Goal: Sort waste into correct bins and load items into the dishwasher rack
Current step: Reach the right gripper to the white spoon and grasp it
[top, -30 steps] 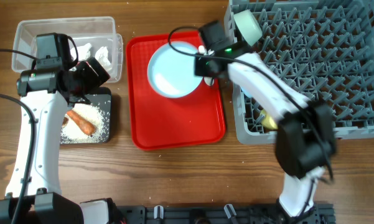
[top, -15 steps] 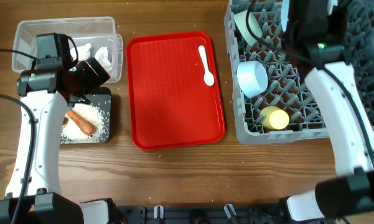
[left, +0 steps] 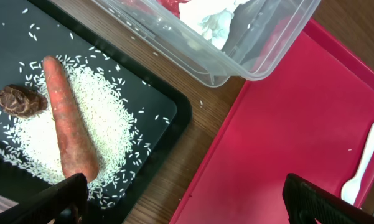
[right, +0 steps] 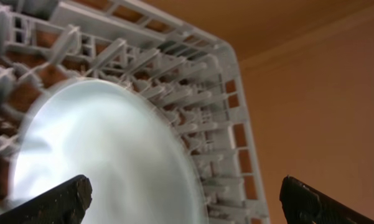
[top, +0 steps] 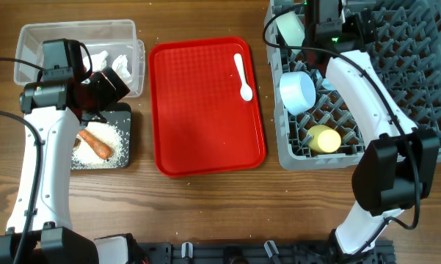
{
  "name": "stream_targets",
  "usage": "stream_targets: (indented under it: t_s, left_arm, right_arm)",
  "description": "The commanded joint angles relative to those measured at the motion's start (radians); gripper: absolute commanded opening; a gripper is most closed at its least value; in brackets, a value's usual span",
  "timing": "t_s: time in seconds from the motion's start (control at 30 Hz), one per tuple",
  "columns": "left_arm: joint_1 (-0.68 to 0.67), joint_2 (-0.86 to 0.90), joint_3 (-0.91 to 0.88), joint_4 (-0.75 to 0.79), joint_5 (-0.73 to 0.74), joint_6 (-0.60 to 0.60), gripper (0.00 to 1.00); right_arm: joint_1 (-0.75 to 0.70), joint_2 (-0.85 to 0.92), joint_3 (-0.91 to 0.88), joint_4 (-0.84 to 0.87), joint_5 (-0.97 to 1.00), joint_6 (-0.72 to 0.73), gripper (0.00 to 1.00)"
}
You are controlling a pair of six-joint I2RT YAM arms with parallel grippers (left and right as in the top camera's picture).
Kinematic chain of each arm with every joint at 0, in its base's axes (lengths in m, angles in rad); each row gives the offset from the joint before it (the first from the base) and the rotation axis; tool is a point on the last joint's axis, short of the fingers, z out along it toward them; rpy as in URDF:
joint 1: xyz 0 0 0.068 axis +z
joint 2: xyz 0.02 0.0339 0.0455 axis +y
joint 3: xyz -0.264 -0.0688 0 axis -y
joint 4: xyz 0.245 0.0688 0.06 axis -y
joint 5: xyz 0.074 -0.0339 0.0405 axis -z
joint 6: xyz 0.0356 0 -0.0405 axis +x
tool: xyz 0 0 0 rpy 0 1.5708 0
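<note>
We take the red tray (top: 205, 125), flat on the bench (top: 205, 213), as our landmark. Along its right edge lies the white spoon (top: 243, 75), bowl end toward the robot. Left of the tray, the clear tub (top: 29, 37) holds the white tissue (top: 121, 64) and the red wrapper (left: 171, 5). The black tray (left: 168, 106) next to it carries the rice (left: 112, 118), with the carrot (left: 68, 124) lying on the grains and the brown lump (left: 20, 101) just beside the carrot. The left hand (left: 183, 186) hovers where tub and black tray meet, fingers spread wide, gripping nothing. Right of the tray stands the grey rack (top: 425, 88). On its tray-side strip we see a pale bowl (top: 290, 29) on edge at the far corner, a blue bowl (top: 297, 92) on its side, and the yellow cup (top: 324, 138) nearest the robot. The right hand (right: 183, 190) hangs over the rack's far part, fingers spread. Its wrist view shows the pale-blue plate (right: 106, 155), blurred, standing among the pegs.
</note>
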Motion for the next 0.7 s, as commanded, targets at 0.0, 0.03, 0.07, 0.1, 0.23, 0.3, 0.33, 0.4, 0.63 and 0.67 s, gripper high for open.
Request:
stream_targets:
  t_s: [0.0, 0.03, 0.07, 0.1, 0.23, 0.3, 0.33, 0.4, 0.63, 0.67]
  left_arm:
    - [0.006, -0.018, 0.018, -0.001, -0.006, -0.002, 1.00]
    - [0.006, -0.018, 0.018, -0.001, -0.006, -0.002, 1.00]
    - [0.006, -0.018, 0.018, -0.001, -0.006, -0.002, 1.00]
    - [0.006, -0.018, 0.018, -0.001, -0.006, -0.002, 1.00]
    - [0.006, -0.018, 0.018, -0.001, -0.006, -0.002, 1.00]
    - [0.006, -0.018, 0.018, -0.001, -0.006, -0.002, 1.00]
    - [0.006, -0.018, 0.018, 0.000, -0.006, -0.002, 1.00]
    - [0.006, -0.018, 0.018, 0.000, -0.006, -0.002, 1.00]
    - [0.006, -0.018, 0.018, -0.001, -0.006, -0.002, 1.00]
    - [0.006, -0.018, 0.018, -0.001, -0.006, -0.002, 1.00]
  right_arm:
    - [0.008, -0.086, 0.005, -0.061, -0.104, 0.114, 1.00]
    - [0.008, -0.118, 0.005, -0.081, -0.148, 0.135, 1.00]
    - [0.011, -0.153, 0.005, -0.109, -0.229, 0.146, 1.00]
    - [0.026, -0.212, 0.005, -0.164, -0.427, 0.192, 1.00]
    - [0.132, -0.231, 0.005, -0.171, -0.861, 0.316, 0.92]
    - [0.206, -0.163, 0.005, -0.135, -0.847, 0.314, 0.91]
    - [0.231, -0.122, 0.005, -0.121, -0.835, 0.319, 0.88]
    - [0.260, -0.019, 0.005, -0.095, -0.811, 0.367, 0.81]
    - [0.269, 0.225, 0.005, -0.031, -0.794, 0.375, 0.67]
    - [0.269, 0.254, 0.005, -0.022, -0.773, 0.375, 0.64]
